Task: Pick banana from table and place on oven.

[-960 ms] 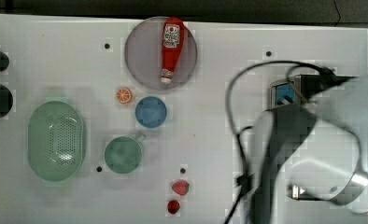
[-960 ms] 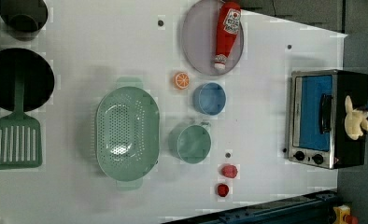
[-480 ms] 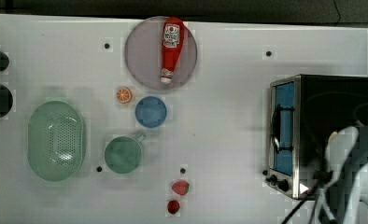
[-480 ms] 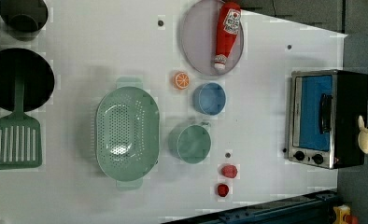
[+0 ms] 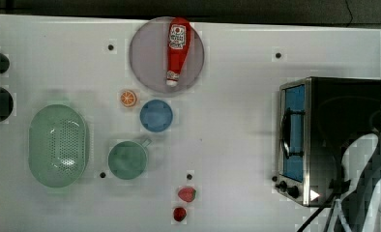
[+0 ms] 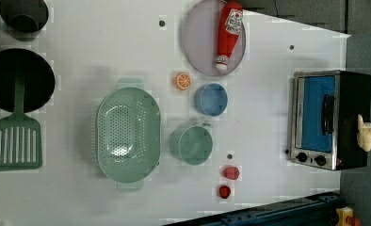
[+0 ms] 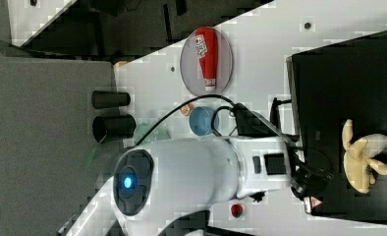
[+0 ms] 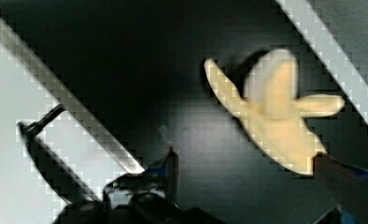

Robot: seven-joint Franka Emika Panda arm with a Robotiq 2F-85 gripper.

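Top view: the oven stands on the table; the arm hangs over the oven's near corner. Left view: the banana lies on the oven's black top, at its back edge. Right view: the banana lies on that top, just past the arm. Wrist view: the gripper is wide open; one finger touches the banana's end.

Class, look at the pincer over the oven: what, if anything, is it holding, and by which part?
Nothing is held. The pincer stands open, and the banana lies loose on the black top of the oven, with one fingertip beside its end.
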